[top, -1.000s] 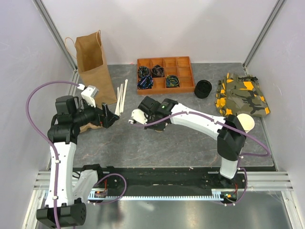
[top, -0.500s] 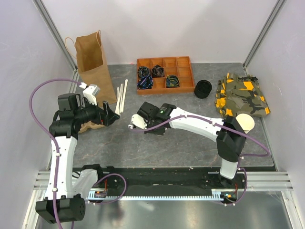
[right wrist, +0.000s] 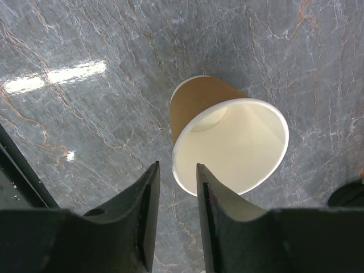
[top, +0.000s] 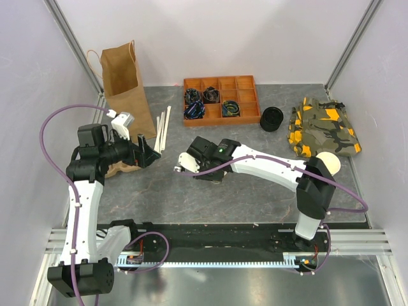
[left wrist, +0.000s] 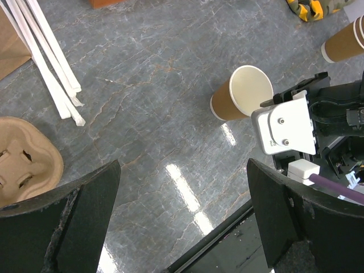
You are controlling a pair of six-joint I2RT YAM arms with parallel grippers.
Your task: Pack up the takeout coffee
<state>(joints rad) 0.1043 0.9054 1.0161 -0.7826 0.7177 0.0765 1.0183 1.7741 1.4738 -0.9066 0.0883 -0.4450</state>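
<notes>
You have a paper cup (right wrist: 227, 139), tan outside and white inside, on a grey tabletop (right wrist: 74, 125) veined white and rust. Far left corner: a brown paper bag (top: 121, 76). Far edge: an orange tray (top: 246, 95). Right edge: an orange, black and olive camouflage pouch (top: 322, 127).

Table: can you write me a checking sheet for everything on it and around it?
Surface: grey marbled tabletop, shiny glare, no spills seen.
Job's things: small tan paper cup, white inside, no lid on.
Clutter: brown paper bag, orange compartment tray, black lid stack, camouflage fabric pouch, stack of tan cups, white wrapped straws, moulded pulp cup carrier.
Grippers: left tool wide open, empty; right tool open narrowly, fingers straddling the cup's rim.
Cables: purple cables loop beside both arms.
Surroundings: white walls, metal frame posts.
</notes>
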